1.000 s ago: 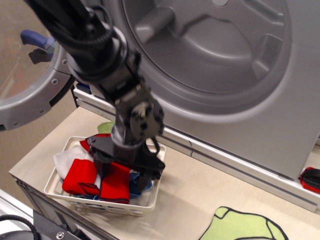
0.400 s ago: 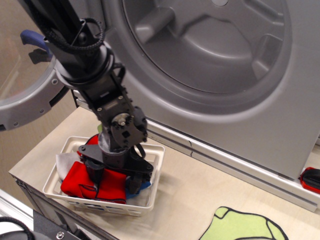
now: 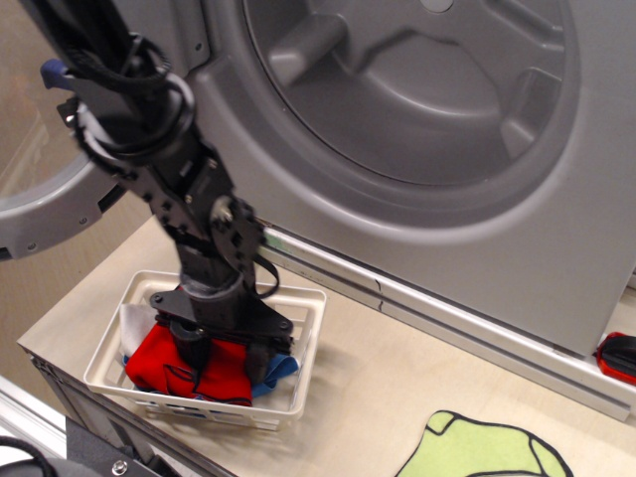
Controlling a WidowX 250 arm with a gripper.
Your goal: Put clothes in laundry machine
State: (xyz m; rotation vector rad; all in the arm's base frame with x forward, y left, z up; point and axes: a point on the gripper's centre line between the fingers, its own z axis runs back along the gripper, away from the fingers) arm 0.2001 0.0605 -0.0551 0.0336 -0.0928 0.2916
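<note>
A white slatted basket (image 3: pixel 300 396) at the front left of the counter holds the clothes: a red garment with black trim (image 3: pixel 157 364), a blue one (image 3: pixel 284 369) and a white one (image 3: pixel 133 324). My gripper (image 3: pixel 223 355) is down inside the basket. Its black fingers (image 3: pixel 190 350) stand apart on either side of the red garment and press into the pile. The laundry machine (image 3: pixel 556 248) fills the back, with its wide round drum mouth (image 3: pixel 417 89) open and nothing showing inside. Its round door (image 3: pixel 50 224) is swung open at the left.
A yellow-green cloth with a black outline (image 3: pixel 482 447) lies at the front right of the counter. A small red and black thing (image 3: pixel 618 356) sits at the right edge by the machine's base. The counter's front edge runs just below the basket.
My arm has swung to the left and lowered deeper into the basket. The fingers have come closer together around the red garment, and the basket has stayed in place.
</note>
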